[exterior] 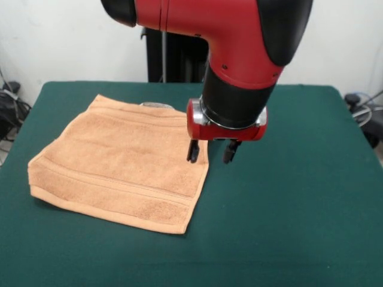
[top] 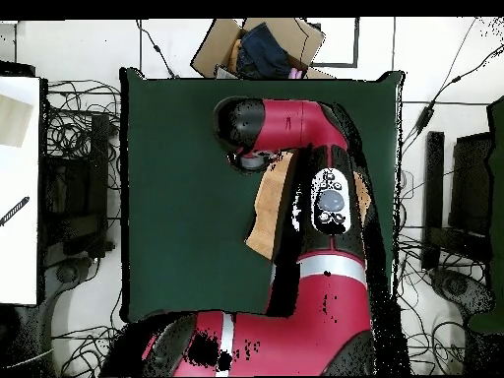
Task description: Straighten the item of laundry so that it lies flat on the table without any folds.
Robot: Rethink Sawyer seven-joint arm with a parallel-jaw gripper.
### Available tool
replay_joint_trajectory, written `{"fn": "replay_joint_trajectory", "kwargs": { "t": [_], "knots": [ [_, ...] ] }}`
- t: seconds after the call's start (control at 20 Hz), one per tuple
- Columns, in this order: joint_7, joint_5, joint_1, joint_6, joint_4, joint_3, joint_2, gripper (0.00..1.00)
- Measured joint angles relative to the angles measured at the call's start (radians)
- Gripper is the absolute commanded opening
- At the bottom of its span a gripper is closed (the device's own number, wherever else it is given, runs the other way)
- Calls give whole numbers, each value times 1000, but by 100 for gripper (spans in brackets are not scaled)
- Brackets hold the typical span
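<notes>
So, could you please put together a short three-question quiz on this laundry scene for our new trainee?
1. True or false: the towel lies spread out on the green table.
2. Multiple choice: the gripper is (A) shut on the towel's corner, (B) open, its two fingers pointing down at the towel's edge, (C) out of sight.
3. Fill in: in the overhead view the arm hides most of the ____.

Key
1. True; it looks nearly flat in the front view.
2. B; one finger is over the towel's edge, the other over bare table.
3. Towel; only strips show on either side of the arm.
</notes>
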Motion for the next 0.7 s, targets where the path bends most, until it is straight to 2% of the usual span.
{"fn": "replay_joint_trajectory", "kwargs": {
  "t": [0.35,0.7],
  "knots": [
    [0,-16,20,-75,60,0,-36,100],
    [0,-86,47,-212,99,0,-45,100]
  ]
}}
